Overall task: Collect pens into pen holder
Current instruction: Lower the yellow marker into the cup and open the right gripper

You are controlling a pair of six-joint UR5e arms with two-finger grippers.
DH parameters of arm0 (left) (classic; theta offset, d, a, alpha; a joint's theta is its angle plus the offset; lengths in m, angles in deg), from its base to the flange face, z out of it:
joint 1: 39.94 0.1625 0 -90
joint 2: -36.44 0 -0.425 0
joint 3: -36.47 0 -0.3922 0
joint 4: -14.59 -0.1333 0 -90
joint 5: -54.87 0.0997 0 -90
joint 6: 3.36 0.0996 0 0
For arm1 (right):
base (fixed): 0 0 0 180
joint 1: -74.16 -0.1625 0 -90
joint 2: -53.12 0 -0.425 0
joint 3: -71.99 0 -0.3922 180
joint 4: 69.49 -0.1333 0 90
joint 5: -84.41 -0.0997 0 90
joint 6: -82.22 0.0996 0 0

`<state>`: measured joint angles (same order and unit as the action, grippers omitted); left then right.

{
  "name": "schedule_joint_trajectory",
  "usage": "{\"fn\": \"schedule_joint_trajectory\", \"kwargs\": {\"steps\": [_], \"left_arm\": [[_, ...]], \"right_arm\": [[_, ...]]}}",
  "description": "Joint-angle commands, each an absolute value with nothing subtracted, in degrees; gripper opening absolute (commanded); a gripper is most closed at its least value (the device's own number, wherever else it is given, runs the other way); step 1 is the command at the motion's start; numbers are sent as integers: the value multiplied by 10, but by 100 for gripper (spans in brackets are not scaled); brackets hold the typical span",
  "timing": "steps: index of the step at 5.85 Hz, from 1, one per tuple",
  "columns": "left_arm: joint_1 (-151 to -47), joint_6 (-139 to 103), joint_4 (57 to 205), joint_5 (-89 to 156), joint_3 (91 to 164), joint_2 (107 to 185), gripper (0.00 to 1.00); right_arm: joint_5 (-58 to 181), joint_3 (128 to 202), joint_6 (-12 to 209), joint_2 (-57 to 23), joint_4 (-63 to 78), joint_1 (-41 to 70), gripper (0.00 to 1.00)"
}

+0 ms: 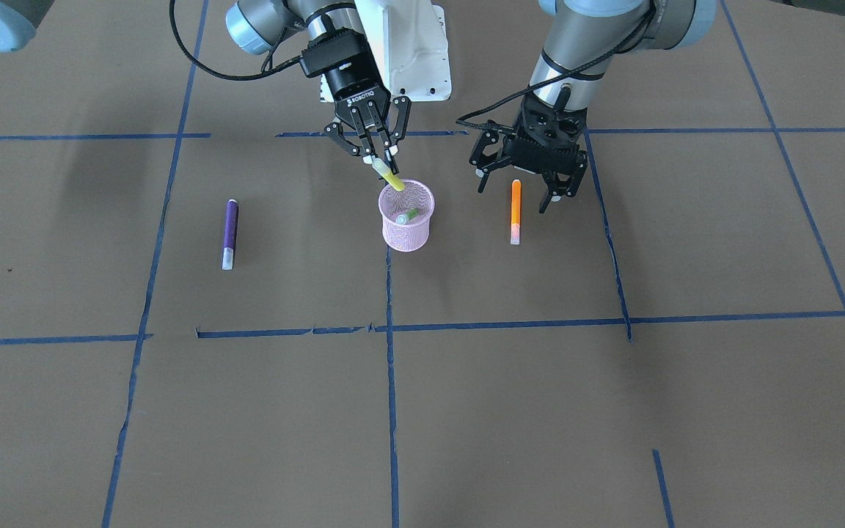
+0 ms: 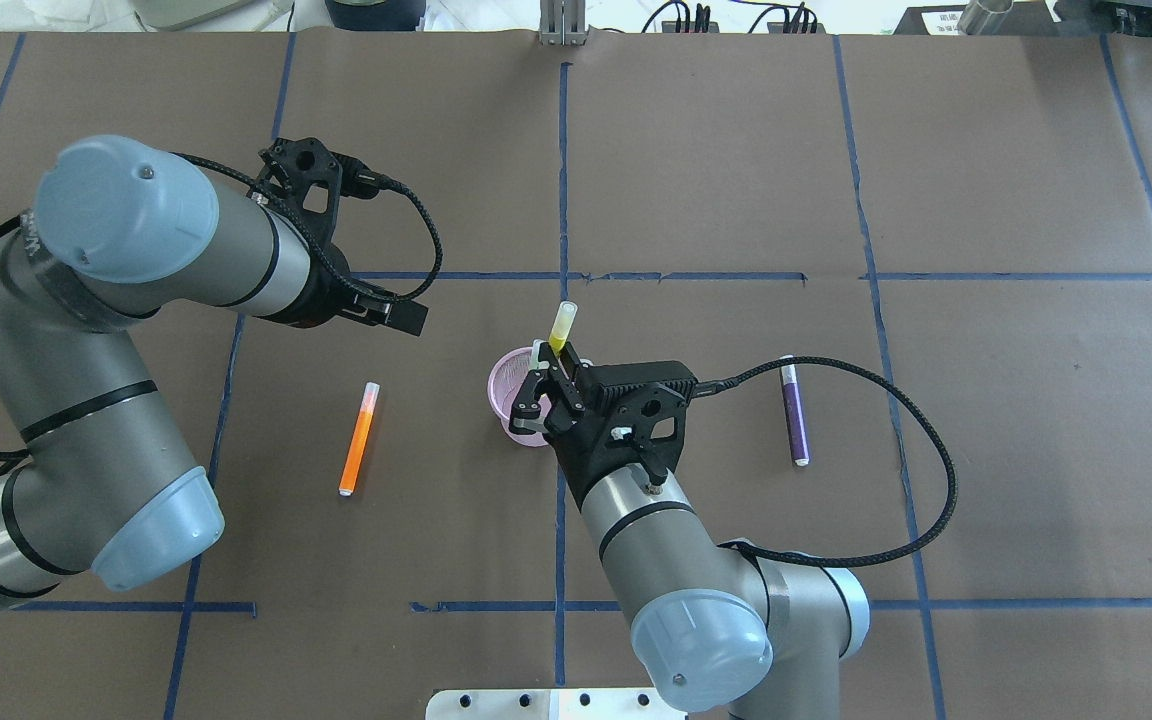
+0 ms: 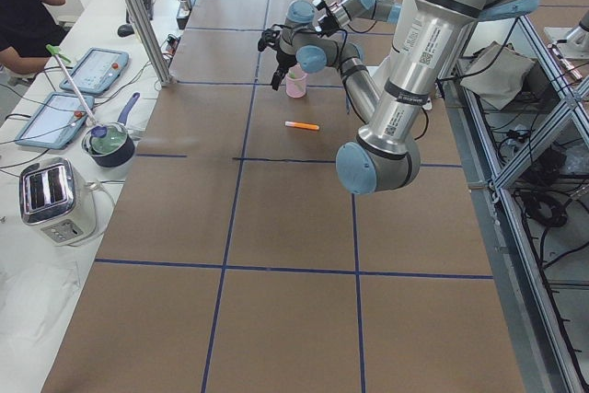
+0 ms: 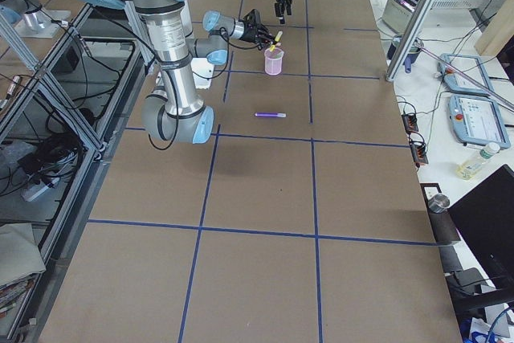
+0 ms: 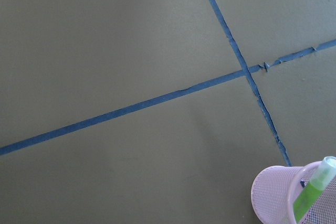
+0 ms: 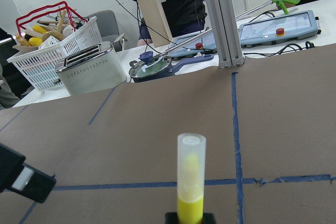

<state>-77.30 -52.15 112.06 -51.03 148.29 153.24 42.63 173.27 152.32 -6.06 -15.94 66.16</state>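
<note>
The pink mesh pen holder (image 1: 406,220) stands at mid-table and has a green pen (image 1: 408,215) in it. It also shows in the overhead view (image 2: 508,388) and the left wrist view (image 5: 275,192). My right gripper (image 1: 382,158) is shut on a yellow pen (image 1: 392,177), which it holds tilted with the lower end at the holder's far rim. The yellow pen shows in the right wrist view (image 6: 190,182). My left gripper (image 1: 514,192) is open and empty, raised above the far end of an orange pen (image 1: 516,213) that lies on the table. A purple pen (image 1: 229,233) lies on the holder's other side.
Brown paper with blue tape lines (image 1: 389,330) covers the table. The white robot base (image 1: 411,44) is behind the holder. A side table with a toaster (image 3: 55,198), a pot (image 3: 109,143) and tablets runs along the far edge, with people there.
</note>
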Motion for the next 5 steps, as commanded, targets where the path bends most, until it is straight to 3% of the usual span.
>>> {"fn": "schedule_joint_trajectory", "kwargs": {"steps": [1,3,5], "left_arm": [[-773,-522,1121,-510,1479,1532,100],[-765,-523,1115,-515,1464,1509,100],[-741,-524,1118,-546,1403,1508,100]], "right_arm": [[429,1731,1524,-56,-163,662,81],[398,1756,1523,-58,-161,653,94],[273,1777,1531,-97,-161,602,97]]}}
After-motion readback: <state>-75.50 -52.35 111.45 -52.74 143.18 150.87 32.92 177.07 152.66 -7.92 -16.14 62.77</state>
